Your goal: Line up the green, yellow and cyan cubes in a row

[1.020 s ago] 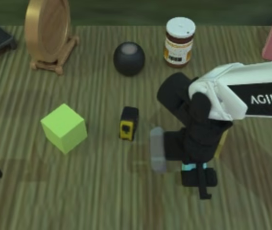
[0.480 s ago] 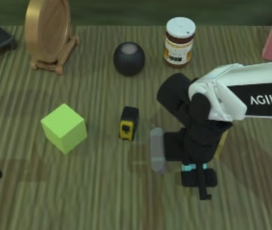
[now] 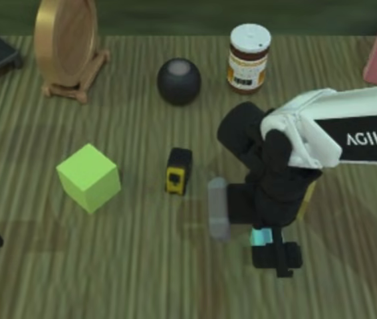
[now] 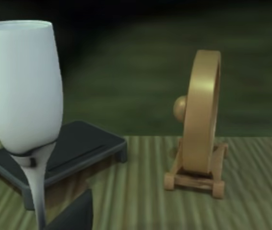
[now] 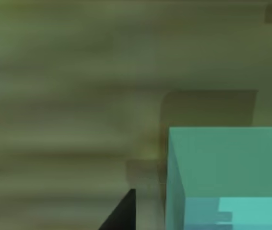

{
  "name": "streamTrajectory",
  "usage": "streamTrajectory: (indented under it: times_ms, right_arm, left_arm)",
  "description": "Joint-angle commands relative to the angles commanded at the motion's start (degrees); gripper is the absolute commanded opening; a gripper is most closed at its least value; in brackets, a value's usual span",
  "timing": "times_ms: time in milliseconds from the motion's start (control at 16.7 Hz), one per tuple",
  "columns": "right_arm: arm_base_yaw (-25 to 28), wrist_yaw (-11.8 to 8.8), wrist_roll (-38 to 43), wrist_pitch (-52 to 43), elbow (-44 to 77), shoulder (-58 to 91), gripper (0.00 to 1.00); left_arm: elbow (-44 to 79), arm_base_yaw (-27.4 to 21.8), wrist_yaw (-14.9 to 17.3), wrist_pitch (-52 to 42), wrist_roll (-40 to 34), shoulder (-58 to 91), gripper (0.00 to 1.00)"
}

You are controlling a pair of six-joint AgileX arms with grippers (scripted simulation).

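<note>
Comparing with a second ago, the cyan cube (image 3: 262,236) shows taller at the right hand (image 3: 268,240), and its shadow lies apart from it in the right wrist view; the right hand is judged opening and letting go of it. The yellow cube (image 3: 306,199) is mostly hidden under that arm. The green cube (image 3: 89,177) sits unmoved at the table's (image 3: 141,279) left. The jar (image 3: 248,58) is capped, contents unseen. Of the left hand, parked far left, the state cannot be told.
</note>
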Motion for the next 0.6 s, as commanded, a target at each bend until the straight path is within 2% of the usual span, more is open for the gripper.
streamTrajectory:
  times_ms: [600]
  right_arm:
    - [0.00,0.00,-0.07,-0.21,0.18,-0.10,1.00]
  left_arm:
    - [0.00,0.00,0.00,0.00,0.00,0.00,1.00]
